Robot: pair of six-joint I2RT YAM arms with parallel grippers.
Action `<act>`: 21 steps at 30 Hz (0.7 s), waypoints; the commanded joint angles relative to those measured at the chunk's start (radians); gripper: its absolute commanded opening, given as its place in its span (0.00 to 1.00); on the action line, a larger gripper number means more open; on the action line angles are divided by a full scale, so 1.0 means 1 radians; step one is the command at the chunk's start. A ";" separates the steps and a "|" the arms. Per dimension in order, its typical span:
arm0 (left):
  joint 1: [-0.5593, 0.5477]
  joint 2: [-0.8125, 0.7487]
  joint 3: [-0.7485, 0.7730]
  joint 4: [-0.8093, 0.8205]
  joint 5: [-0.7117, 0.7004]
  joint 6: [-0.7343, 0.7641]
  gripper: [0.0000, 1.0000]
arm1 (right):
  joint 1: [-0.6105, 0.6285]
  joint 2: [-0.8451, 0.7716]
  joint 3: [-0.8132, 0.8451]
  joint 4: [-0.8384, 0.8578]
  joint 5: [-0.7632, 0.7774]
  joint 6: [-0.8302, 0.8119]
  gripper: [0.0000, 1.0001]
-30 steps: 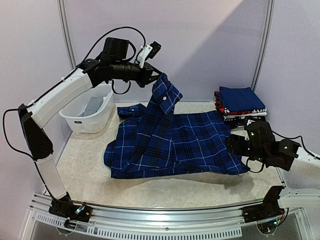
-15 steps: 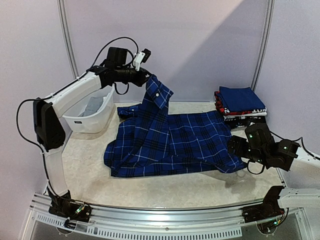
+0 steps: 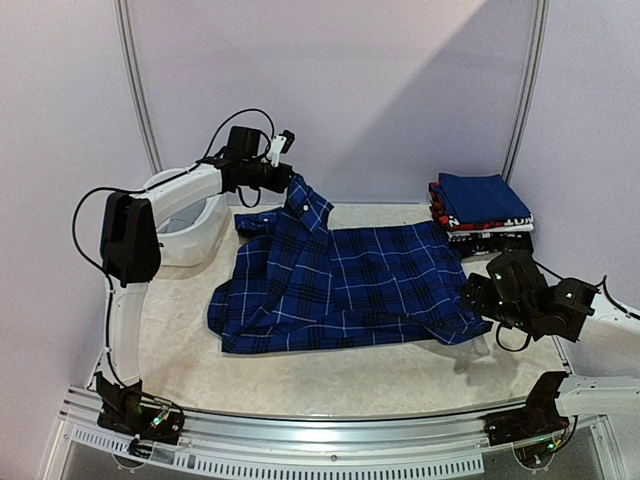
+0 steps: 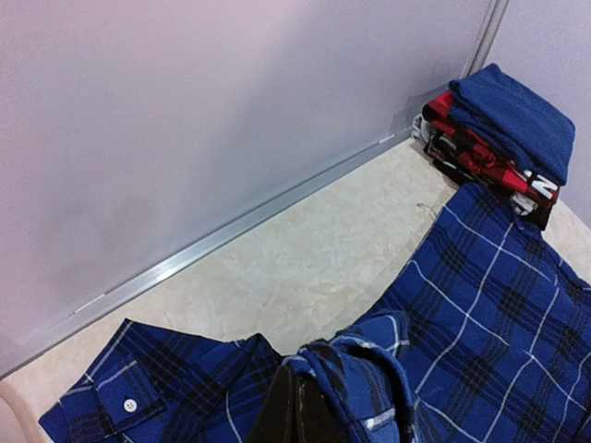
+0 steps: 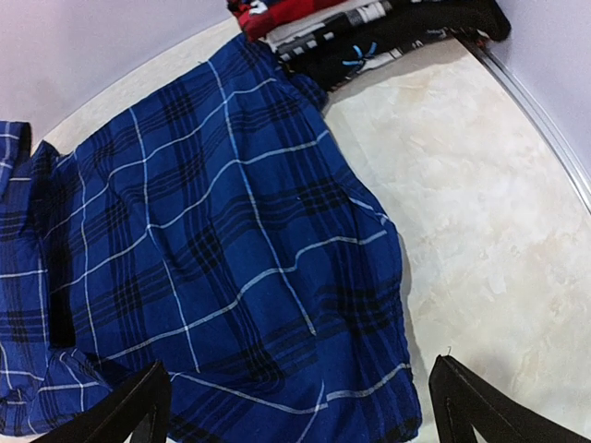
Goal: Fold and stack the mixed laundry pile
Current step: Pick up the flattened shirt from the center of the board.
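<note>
Two changes: left fingers lowered plaid shirt collar; right fingers wider.

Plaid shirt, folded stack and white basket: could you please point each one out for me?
plaid shirt [image 3: 350,280]: top external view, middle of its spread body.
folded stack [image 3: 482,198]: top external view, blue garment on top.
white basket [image 3: 198,238]: top external view, its front wall.

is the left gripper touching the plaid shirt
Touching: the left wrist view shows the left gripper shut on a bunched fold of the plaid shirt.
</note>
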 commanded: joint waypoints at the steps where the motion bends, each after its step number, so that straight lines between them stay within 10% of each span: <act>1: 0.018 -0.013 0.047 0.110 -0.017 -0.025 0.00 | -0.004 0.006 0.000 -0.067 0.036 0.119 0.99; 21: 0.017 0.021 0.007 0.147 0.028 -0.039 0.01 | -0.005 0.173 0.106 -0.309 -0.027 0.519 0.82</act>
